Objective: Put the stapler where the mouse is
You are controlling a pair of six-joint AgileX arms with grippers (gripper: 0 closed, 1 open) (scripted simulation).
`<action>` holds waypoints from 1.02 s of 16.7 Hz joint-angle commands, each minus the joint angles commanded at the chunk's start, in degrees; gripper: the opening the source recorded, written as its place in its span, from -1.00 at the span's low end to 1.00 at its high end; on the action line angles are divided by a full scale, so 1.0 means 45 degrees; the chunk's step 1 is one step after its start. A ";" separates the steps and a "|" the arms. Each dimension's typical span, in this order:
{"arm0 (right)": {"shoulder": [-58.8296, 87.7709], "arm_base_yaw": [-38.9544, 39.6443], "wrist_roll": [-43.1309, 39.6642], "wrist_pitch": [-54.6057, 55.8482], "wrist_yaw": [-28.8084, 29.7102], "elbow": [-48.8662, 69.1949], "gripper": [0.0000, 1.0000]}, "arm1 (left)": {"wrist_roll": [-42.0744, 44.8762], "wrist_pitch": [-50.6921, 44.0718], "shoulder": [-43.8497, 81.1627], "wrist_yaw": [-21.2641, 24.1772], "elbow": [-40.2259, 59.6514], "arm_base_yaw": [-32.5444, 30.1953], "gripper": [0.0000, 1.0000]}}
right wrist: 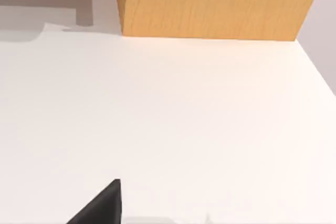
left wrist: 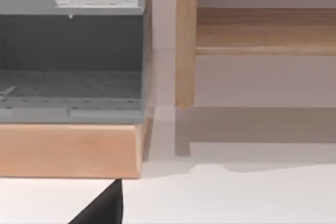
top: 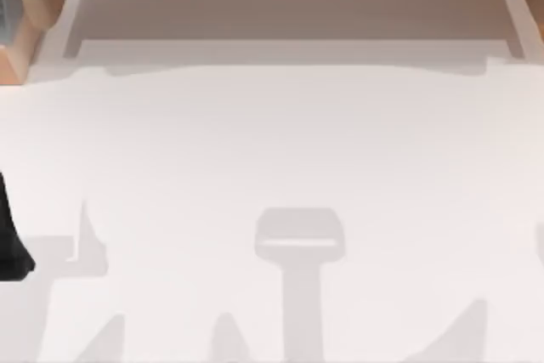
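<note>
Top view: my left arm (top: 12,240) sits at the table's (top: 272,142) left edge; finger state cannot be told. I cannot locate the stapler or mouse. Risk: moving without a target, striking the wooden shelf (left wrist: 68,150).

I cannot tell where the stapler lies or how it sits on the white table (top: 272,142).

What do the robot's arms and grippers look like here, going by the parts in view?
Little is in view. A matte black, tapering piece of the left arm sits at the table's left edge in the top view. Each wrist view has a plain black, wedge-shaped gripper part at its edge. No cables or markings can be seen.
</note>
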 joint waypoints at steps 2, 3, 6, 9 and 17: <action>0.2393 -0.1296 -0.0910 -0.1328 0.0029 0.1398 1.00 | 0.0000 0.0000 0.0000 0.0000 0.0000 0.0000 1.00; 0.3676 -0.1965 -0.1384 -0.2014 0.0054 0.2121 1.00 | 0.0000 0.0000 0.0000 0.0000 0.0000 0.0000 1.00; 0.7582 -0.3965 -0.2798 -0.4056 0.0147 0.4288 1.00 | 0.0000 0.0000 0.0000 0.0000 0.0000 0.0000 1.00; 1.1119 -0.5792 -0.4058 -0.5916 0.0206 0.6277 1.00 | 0.0000 0.0000 0.0000 0.0000 0.0000 0.0000 1.00; 1.5800 -0.8537 -0.5860 -0.8764 0.0012 0.9218 1.00 | 0.0000 0.0000 0.0000 0.0000 0.0000 0.0000 1.00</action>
